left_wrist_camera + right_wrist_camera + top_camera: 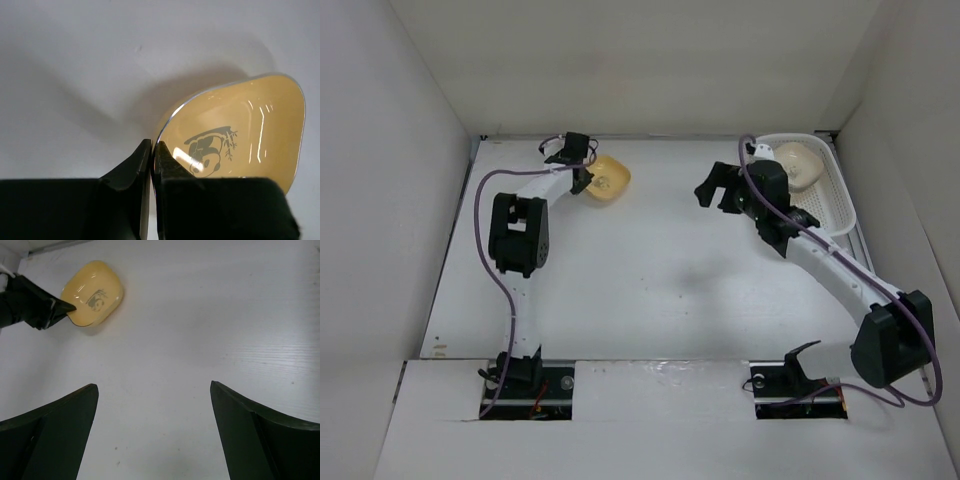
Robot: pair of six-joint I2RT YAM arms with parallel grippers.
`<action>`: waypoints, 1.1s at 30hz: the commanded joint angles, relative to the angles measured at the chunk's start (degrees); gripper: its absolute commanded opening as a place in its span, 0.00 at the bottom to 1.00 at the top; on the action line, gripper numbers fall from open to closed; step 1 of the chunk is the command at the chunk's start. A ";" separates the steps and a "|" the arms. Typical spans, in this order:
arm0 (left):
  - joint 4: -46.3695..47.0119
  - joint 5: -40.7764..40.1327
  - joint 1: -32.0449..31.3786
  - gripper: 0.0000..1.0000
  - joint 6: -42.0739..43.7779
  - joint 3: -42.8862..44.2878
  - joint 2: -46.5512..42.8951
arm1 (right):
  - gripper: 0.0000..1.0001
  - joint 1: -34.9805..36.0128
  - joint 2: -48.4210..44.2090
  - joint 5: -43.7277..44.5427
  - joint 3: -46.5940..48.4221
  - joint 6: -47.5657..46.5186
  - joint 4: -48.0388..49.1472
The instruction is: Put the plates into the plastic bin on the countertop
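The left arm (pixel 518 235) reaches to the far left part of the white worktop (pixel 650 270). There the left jaws are pressed together on the left edge of a yellow plate (pixel 240 130), pinching its thin rim between them. This plate has a small panda picture in its middle. It sits out on the worktop close to the back wall, well apart from the bin. The left wrist view shows a shadow under the plate's far side, but I cannot tell whether it rests flat or is tipped up.

Toward the middle, the right jaws are spread wide with nothing between them. They hang over bare worktop between the yellow plate and the bin, turned toward the plate. The right arm (pixel 840 275) runs back from them to its base at the near right.

Farthest right, the white perforated bin (pixel 842 205) stands in the far right corner. A cream plate (pixel 802 160) lies inside it at the far end. The right arm covers part of the bin's left side.
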 commanded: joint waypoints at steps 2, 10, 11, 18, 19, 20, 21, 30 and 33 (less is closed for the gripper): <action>8.16 -0.34 -5.67 0.00 12.98 -13.02 -19.01 | 0.99 4.82 0.50 -2.08 3.27 -8.50 2.33; 14.86 8.79 -12.61 0.00 15.98 -31.75 -37.92 | 0.98 5.36 2.26 -1.28 5.03 -8.50 1.19; 15.38 9.85 -13.32 0.00 16.60 -32.29 -37.93 | 0.98 5.36 2.96 -1.28 5.03 -8.50 1.19; 15.90 13.36 -19.12 0.00 17.92 -33.61 -38.64 | 0.94 5.88 7.43 -3.39 6.08 -8.50 1.19; 15.91 15.46 -19.12 0.00 17.40 -33.61 -38.64 | 0.93 5.88 8.14 -3.39 6.08 -8.50 1.19; 16.52 16.36 -19.12 0.00 17.39 -34.13 -38.64 | 0.91 5.88 8.76 -3.39 6.08 -8.50 1.19; 17.31 17.15 -19.12 0.00 16.87 -34.66 -39.42 | 0.87 5.88 9.98 -3.39 6.08 -8.50 1.19; 16.54 16.47 -19.12 0.35 16.34 -34.68 -42.68 | 0.00 4.04 13.78 -4.10 6.08 -5.35 1.72; 12.32 12.70 -19.12 0.99 14.15 -33.52 -44.25 | 0.00 2.47 10.88 -0.51 6.08 -4.81 1.72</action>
